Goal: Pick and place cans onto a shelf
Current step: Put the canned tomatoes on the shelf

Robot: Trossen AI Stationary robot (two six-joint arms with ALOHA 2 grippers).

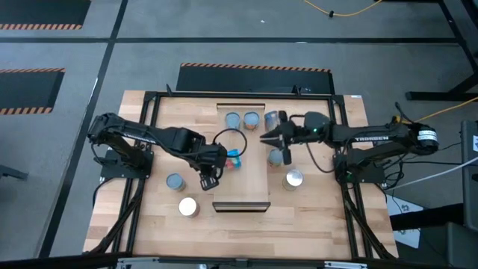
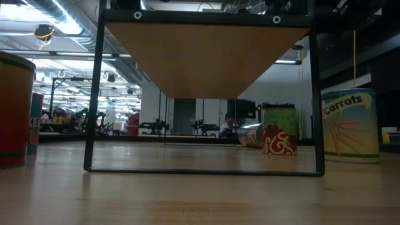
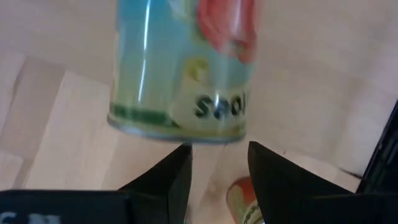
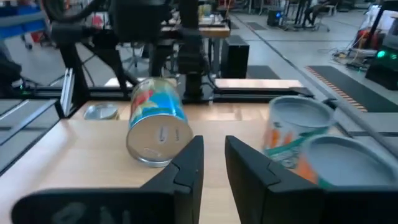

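From where I stood, the shelf (image 1: 240, 161) lay mid-surface, and everything else sat around it. The left end effector (image 1: 208, 181) hung over its left edge with fingers apart, gripping nothing. Just beyond them a blue can (image 3: 183, 68) lay tipped on its side on the shelf; its label was cut off, only a few letters showing. The right wrist view caught the same can's silver end (image 4: 158, 140).

The right end effector (image 1: 267, 137) hovered over the shelf's right edge, fingers (image 4: 186, 168) slightly apart and empty. Two cans (image 1: 243, 119) stood at the shelf's far end, a third (image 1: 271, 118) just right of them. Another (image 1: 277, 157) was half hidden under the right arm. One can (image 1: 293, 178) stood on the surface right of the shelf; two more (image 1: 181, 194) stood left of it.

In the low view the shelf's underside blocked most of what was above, so only dark parts of the arms showed there.
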